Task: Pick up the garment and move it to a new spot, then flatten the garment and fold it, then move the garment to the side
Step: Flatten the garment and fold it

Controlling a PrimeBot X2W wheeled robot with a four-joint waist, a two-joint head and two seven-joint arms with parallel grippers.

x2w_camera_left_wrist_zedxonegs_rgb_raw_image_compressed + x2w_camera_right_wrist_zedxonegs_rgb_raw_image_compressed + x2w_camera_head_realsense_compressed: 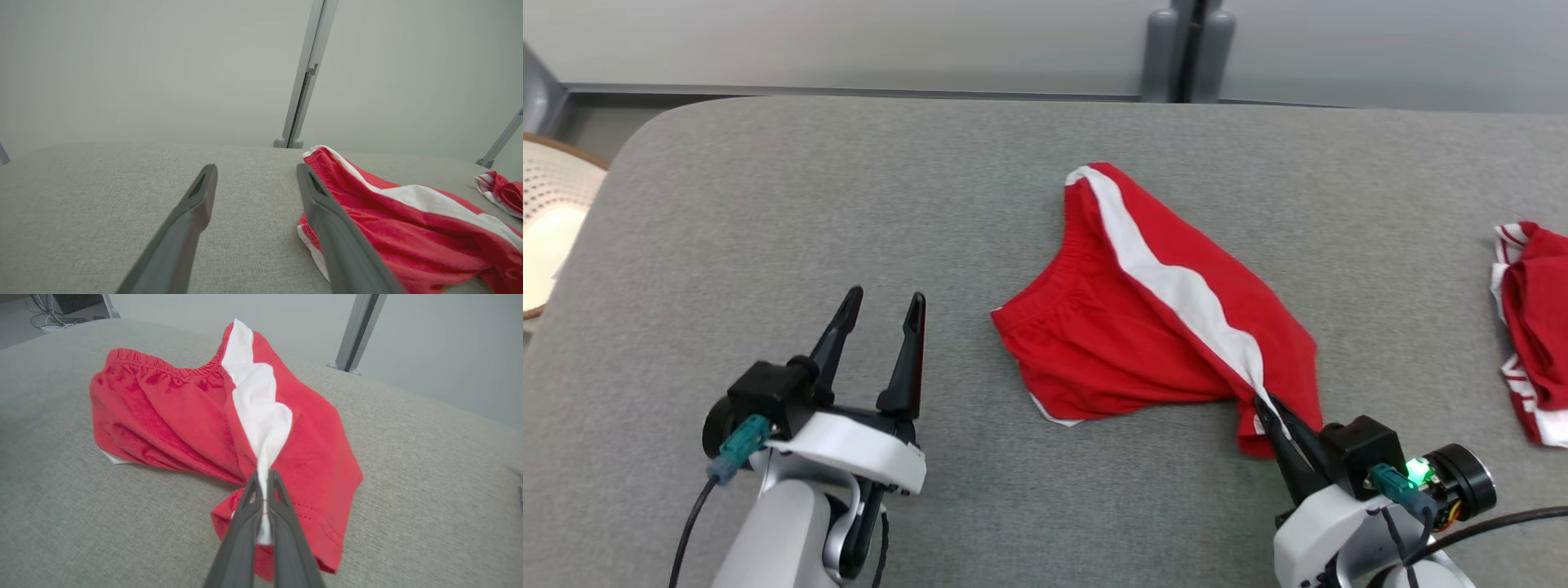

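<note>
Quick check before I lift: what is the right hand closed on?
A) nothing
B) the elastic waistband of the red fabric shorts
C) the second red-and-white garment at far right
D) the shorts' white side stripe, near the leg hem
D: the right hand is shut on the white side stripe of the red fabric shorts, at its hem end.
</note>
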